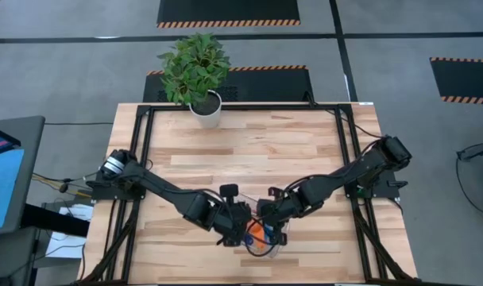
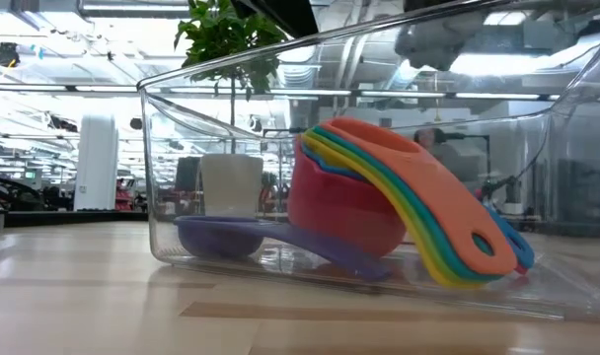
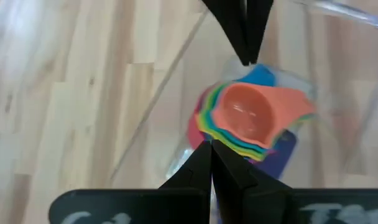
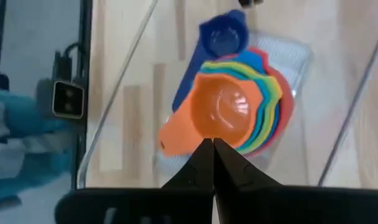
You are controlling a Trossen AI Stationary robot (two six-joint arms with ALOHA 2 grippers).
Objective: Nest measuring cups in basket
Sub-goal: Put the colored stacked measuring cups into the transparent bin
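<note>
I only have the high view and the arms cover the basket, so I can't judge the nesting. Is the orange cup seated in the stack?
Observer: Yes, the orange cup sits on top of the nested stack in the basket.
Operator: Any cup left out of the stack?
Observer: One. The dark blue cup lies beside the stack, inside the basket.
Operator: Are the grippers holding anything?
Observer: No. The left gripper and right gripper are shut, empty, above the stack.
</note>
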